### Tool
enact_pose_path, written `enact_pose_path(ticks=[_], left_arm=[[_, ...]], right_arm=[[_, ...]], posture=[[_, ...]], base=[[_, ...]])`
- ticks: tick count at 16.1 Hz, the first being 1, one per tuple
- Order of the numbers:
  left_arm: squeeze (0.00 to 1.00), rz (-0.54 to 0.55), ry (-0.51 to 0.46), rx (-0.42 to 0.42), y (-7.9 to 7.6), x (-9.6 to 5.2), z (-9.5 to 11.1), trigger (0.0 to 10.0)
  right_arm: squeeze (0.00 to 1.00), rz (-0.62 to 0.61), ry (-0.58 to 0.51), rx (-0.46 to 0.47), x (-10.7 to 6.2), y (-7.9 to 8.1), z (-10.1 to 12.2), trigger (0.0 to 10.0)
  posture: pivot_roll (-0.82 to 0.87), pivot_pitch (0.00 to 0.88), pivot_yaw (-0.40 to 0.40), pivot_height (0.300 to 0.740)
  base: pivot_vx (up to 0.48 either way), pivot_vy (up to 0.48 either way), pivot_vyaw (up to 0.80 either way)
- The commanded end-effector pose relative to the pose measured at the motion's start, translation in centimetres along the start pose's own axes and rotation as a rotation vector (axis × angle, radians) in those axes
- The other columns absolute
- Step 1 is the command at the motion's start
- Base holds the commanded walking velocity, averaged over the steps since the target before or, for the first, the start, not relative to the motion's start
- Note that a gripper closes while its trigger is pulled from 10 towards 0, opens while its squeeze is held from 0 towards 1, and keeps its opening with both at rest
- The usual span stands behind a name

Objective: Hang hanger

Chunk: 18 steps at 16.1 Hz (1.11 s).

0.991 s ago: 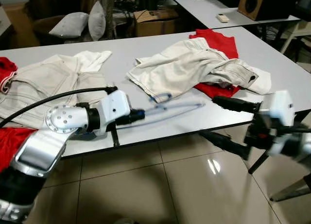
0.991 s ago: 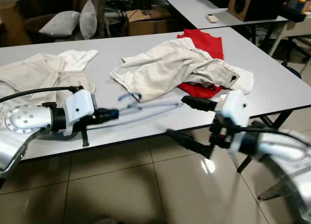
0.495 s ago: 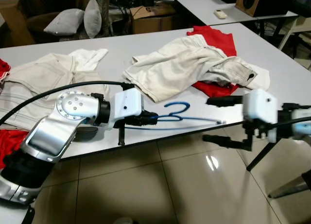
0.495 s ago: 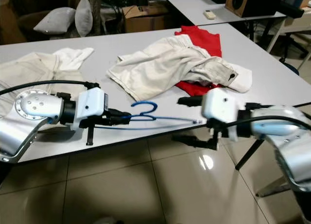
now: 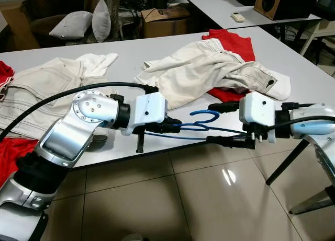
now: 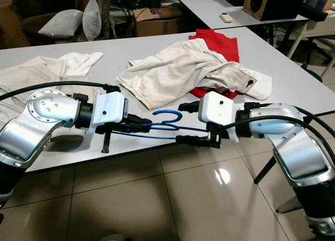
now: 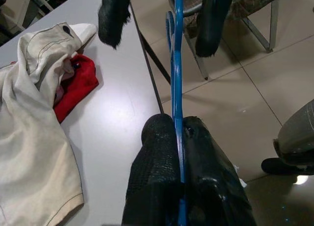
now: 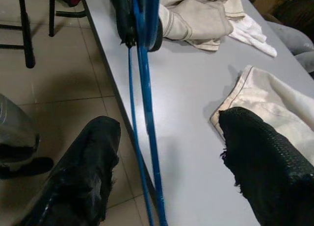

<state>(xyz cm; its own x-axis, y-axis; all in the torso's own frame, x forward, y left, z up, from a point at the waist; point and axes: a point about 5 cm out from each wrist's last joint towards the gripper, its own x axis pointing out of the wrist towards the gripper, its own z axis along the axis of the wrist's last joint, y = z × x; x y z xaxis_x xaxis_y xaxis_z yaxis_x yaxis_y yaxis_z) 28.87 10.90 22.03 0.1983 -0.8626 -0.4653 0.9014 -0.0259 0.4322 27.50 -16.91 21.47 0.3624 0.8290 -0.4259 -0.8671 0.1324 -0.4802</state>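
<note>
The blue wire hanger is held level in the air just off the front edge of the grey table, its hook curling up between the two arms. The left gripper pinches one end of it, fingers closed tight on the wire, its silver arm bent at the elbow and reaching rightward. The right gripper faces it from the other side with its fingers spread wide, straddling the hanger's far end without clamping. Behind, white trousers lie crumpled over a red garment.
</note>
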Motion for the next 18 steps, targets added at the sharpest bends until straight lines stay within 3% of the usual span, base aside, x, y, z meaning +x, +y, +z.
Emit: enact_pose_path(ticks=[1,18], left_arm=[[0.00,-0.008,0.007,0.023,0.3,0.0,0.3,10.0],[0.00,-0.028,-0.036,0.038,0.6,0.5,1.4,10.0]], right_arm=[[0.00,0.006,0.008,-0.026,0.1,-0.3,0.2,0.0],[0.00,0.060,-0.019,0.001,1.9,-0.8,0.2,0.0]], posture=[[-0.02,0.000,0.047,0.740],[-0.02,0.000,0.047,0.740]], base=[[0.000,0.000,0.00],[0.000,0.000,0.00]])
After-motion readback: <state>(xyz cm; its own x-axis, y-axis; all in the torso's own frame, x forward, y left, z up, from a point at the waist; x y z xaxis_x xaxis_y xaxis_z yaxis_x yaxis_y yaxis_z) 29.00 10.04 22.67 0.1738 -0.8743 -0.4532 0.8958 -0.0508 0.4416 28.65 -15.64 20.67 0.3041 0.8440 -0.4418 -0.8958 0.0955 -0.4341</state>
